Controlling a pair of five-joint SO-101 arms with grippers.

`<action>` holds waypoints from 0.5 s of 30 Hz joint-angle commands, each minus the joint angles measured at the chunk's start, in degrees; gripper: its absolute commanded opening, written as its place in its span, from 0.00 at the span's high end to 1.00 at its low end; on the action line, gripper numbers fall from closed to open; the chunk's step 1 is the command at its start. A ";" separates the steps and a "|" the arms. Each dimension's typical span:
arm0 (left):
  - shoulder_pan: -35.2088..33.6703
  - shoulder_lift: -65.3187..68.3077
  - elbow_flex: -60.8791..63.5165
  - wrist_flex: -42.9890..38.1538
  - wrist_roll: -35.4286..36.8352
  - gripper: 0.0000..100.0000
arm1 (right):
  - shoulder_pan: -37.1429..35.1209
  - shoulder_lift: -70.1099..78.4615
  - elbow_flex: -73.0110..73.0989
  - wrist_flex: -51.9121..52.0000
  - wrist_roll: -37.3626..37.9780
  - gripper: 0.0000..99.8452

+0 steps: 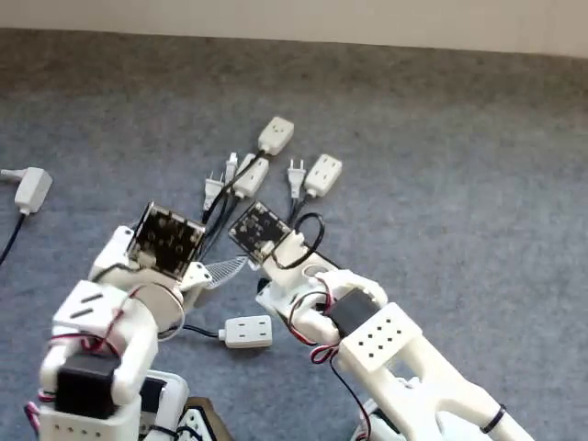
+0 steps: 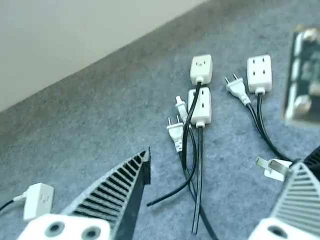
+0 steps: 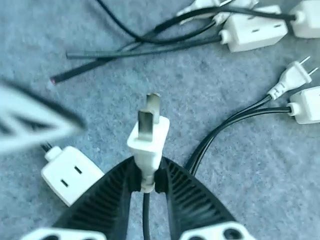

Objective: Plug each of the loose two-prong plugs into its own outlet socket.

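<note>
Lying alone at the far left of the grey carpeted desk [image 1: 478,138], a white outlet block [image 1: 32,188] sits on its dark cord, well apart from everything else. Next comes the left gripper [image 2: 220,162], released, its ribbed fingers [image 2: 117,197] spread wide with nothing between them. Ahead of it, black cords [image 2: 192,165] trail back across the carpet from a cluster of plugs and sockets. A first loose plug [image 2: 175,132] and a smaller plug [image 2: 180,105] lie close together there, unplugged. Just beside them is the middle socket [image 2: 200,106], with the far socket [image 2: 201,68] just beyond it. Farther right, a third loose plug [image 2: 235,86] lies next to the right socket [image 2: 259,73], prongs bare. Between the two arms, a near socket [image 1: 246,331] rests slots-up. The right gripper [image 3: 146,172] is clenched on a white two-prong plug [image 3: 147,140], gripping its base where the cord leaves, with the prongs pointing toward the cluster and touching nothing. In the right wrist view the near socket is just beside one finger, and paired cords [image 3: 220,135] pass just beside the other.
</note>
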 commanded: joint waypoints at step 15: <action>0.84 -2.59 19.82 -15.91 2.81 0.60 | -8.48 -6.11 -5.14 9.89 -2.11 0.99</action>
